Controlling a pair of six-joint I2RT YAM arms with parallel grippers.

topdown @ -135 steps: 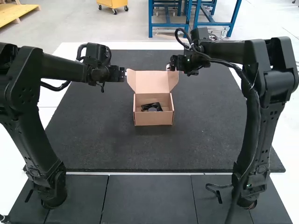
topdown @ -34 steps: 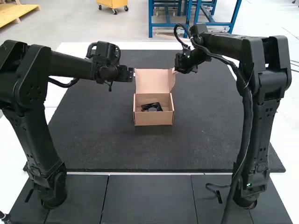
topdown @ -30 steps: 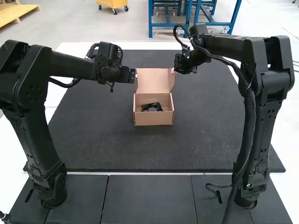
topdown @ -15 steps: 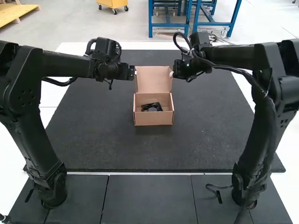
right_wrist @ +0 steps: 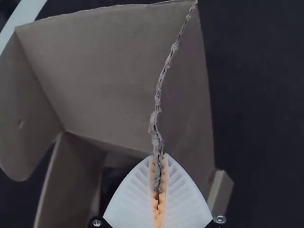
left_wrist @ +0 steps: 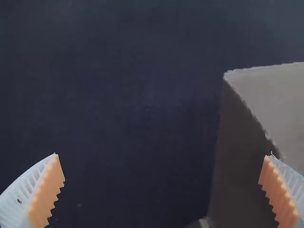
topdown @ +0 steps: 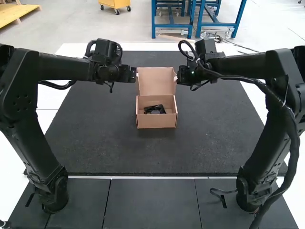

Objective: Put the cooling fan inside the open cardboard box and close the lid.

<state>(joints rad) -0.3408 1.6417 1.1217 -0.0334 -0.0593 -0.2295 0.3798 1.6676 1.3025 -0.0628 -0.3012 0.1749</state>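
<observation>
dark mat (topdown: 95,143) under everything, with the cardboard box (topdown: 156,119) in the middle. the cooling fan (topdown: 155,110) already lies inside it, below and between my two grippers. my right gripper (right_wrist: 158,166) is pinched tight on one side edge of the lid (topdown: 156,81), i'd say to fold it down. my left gripper (topdown: 135,76) is spread wide and holds nothing, just beside the lid's other edge, ready to steady it.
</observation>
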